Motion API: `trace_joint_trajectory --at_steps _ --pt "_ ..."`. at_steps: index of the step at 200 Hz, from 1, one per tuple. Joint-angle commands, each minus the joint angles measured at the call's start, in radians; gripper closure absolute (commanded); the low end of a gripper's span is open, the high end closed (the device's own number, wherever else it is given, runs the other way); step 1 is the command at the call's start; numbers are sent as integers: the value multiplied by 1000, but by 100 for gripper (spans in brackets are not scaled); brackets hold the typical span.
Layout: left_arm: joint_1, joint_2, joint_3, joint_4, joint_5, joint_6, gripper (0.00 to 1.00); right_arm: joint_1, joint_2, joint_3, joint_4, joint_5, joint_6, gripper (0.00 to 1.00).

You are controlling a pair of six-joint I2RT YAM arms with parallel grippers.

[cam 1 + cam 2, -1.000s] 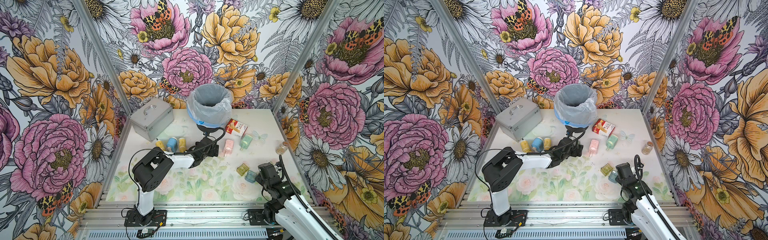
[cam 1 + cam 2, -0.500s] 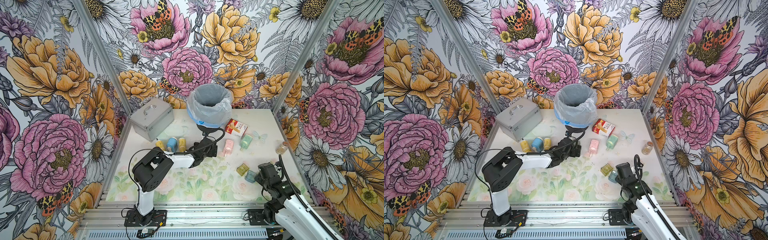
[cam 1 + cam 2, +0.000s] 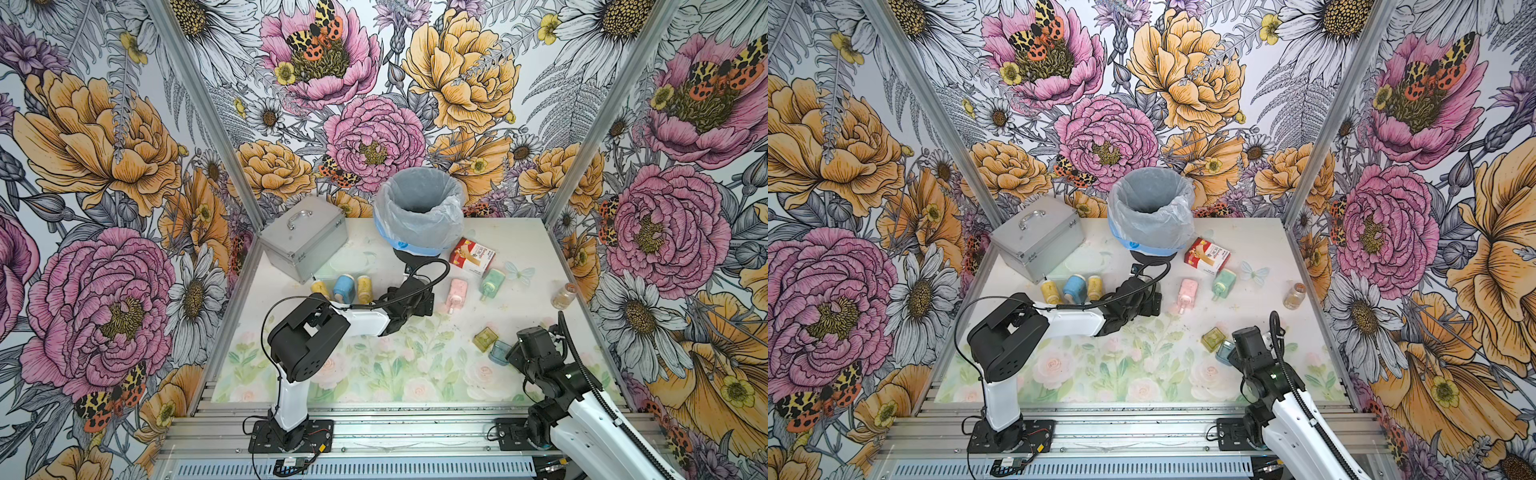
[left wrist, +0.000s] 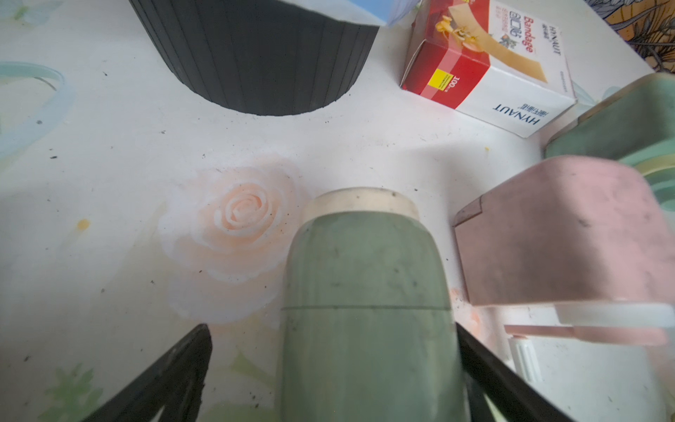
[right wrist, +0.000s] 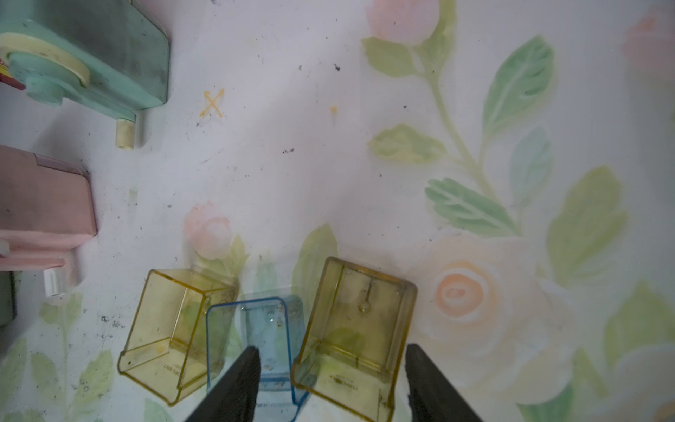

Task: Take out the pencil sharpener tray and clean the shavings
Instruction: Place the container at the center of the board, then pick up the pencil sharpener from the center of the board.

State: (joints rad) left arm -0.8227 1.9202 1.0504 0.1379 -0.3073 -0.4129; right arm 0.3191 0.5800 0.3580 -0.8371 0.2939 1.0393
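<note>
In the right wrist view three clear trays lie side by side on the mat: a yellow tray (image 5: 171, 329), a blue tray (image 5: 263, 325) and a second yellow tray (image 5: 358, 329). My right gripper (image 5: 330, 349) is open, and the second yellow tray sits loose between its fingers. Dark shavings (image 5: 336, 67) speckle the mat. In the left wrist view my left gripper (image 4: 332, 329) is open around a lying green pencil sharpener (image 4: 365, 274). One finger touches it and the other stands apart. In both top views the left wrist hides that sharpener.
A lined bin (image 3: 419, 216) stands at the back, a metal case (image 3: 303, 237) at back left, a bandage box (image 3: 471, 253) beside the bin. Pink (image 3: 457, 293) and green (image 3: 492, 282) sharpeners lie mid-table, three more (image 3: 344, 287) near the case. A small jar (image 3: 564, 295) is at the right.
My right gripper's jaws have opened wider and let go of the yellow tray. Neither arm has visibly shifted, and the left gripper stays wide.
</note>
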Motion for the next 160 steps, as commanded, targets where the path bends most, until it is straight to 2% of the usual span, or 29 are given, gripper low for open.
trace_joint_trajectory --at_steps 1,43,93,136,160 --pt "-1 22 31 6 -20 4 1 -4 -20 37 -5 19 -6 36" --pt "8 39 38 12 -36 17 2 -3 -44 76 -3 40 -42 36" --pt "18 70 62 29 -24 28 8 -4 -67 107 -3 63 -70 37" --pt "20 83 67 29 -9 28 15 -3 -64 146 12 83 -114 38" --pt "22 82 67 31 2 33 24 -4 -43 163 44 74 -143 38"
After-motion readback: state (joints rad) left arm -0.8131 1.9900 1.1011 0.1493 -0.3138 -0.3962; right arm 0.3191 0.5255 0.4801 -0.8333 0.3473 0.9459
